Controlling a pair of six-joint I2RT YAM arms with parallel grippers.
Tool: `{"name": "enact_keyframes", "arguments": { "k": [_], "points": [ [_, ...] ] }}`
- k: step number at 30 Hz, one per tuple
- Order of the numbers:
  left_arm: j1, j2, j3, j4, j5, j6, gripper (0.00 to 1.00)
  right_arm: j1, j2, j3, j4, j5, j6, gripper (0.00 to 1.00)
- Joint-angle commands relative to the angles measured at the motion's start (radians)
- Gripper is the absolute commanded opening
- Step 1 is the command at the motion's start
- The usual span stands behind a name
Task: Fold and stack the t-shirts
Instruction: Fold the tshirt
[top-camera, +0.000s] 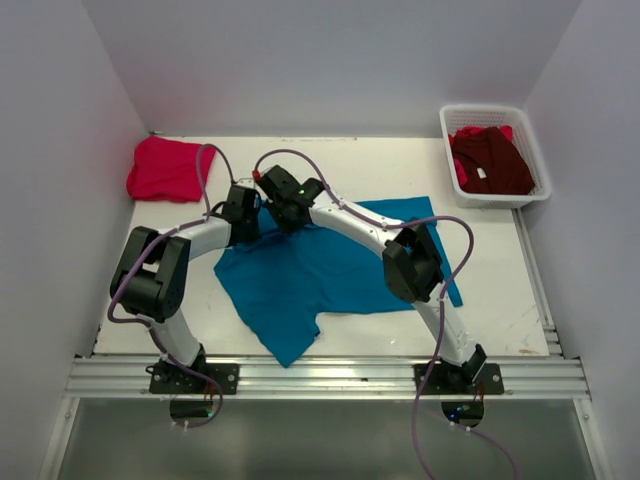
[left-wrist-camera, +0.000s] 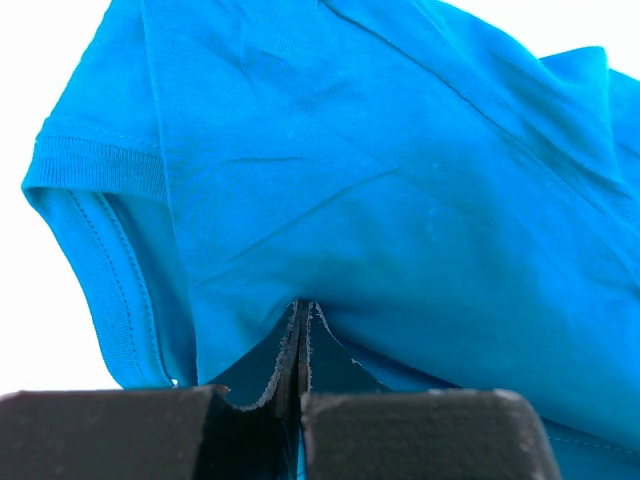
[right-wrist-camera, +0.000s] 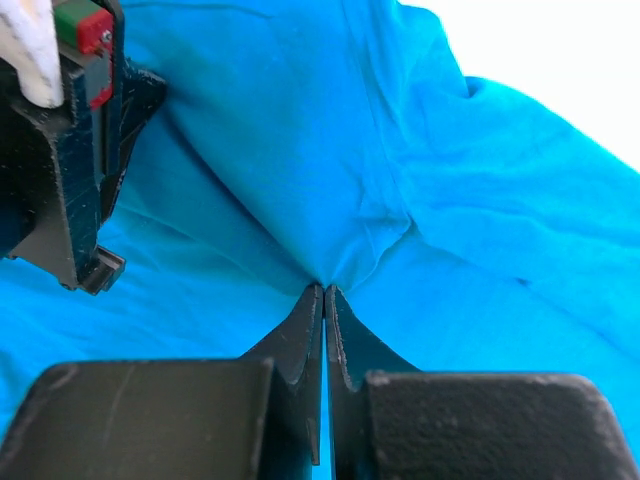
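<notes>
The teal-blue t-shirt (top-camera: 310, 275) lies spread and rumpled across the middle of the table. My left gripper (top-camera: 247, 208) is shut on a pinch of its cloth (left-wrist-camera: 380, 180) near its far left edge. My right gripper (top-camera: 283, 203) is shut on another pinch of the same shirt (right-wrist-camera: 420, 200) right beside it. The left gripper's body (right-wrist-camera: 60, 130) shows in the right wrist view. The pinkish-red t-shirt (top-camera: 165, 168) lies folded at the far left corner. The dark maroon t-shirt (top-camera: 490, 160) is bunched in the basket.
A white mesh basket (top-camera: 452, 150) stands at the far right corner, with a bit of red cloth (top-camera: 468, 131) at its back. Grey walls enclose the table on three sides. An aluminium rail (top-camera: 330, 377) runs along the near edge.
</notes>
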Motion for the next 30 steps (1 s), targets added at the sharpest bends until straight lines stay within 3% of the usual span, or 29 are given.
{"name": "enact_keyframes", "arguments": {
  "k": [1,19,20,22,24,27,30],
  "points": [
    [0.004,0.017,-0.016,-0.022,-0.011,-0.002,0.00,-0.002,-0.066,0.044,-0.033,0.029,-0.024,0.01],
    [0.004,0.031,-0.015,-0.020,-0.012,-0.001,0.00,-0.002,-0.092,0.116,-0.142,0.224,-0.025,0.02],
    [0.004,0.031,-0.015,-0.020,-0.011,-0.001,0.00,-0.002,-0.094,0.117,-0.148,0.224,-0.022,0.17],
    [0.004,0.034,-0.013,-0.018,-0.011,-0.001,0.00,-0.002,-0.100,0.111,-0.153,0.236,-0.019,0.28],
    [0.004,0.036,-0.013,-0.020,-0.012,-0.001,0.00,-0.003,-0.109,0.095,-0.154,0.250,-0.015,0.50],
    [0.004,0.034,-0.013,-0.022,-0.014,-0.001,0.00,-0.002,-0.131,0.050,-0.142,0.288,-0.010,0.62],
    [0.004,0.028,-0.012,-0.028,-0.020,0.001,0.00,-0.012,-0.158,-0.014,-0.111,0.326,0.013,0.64]
  ]
}}
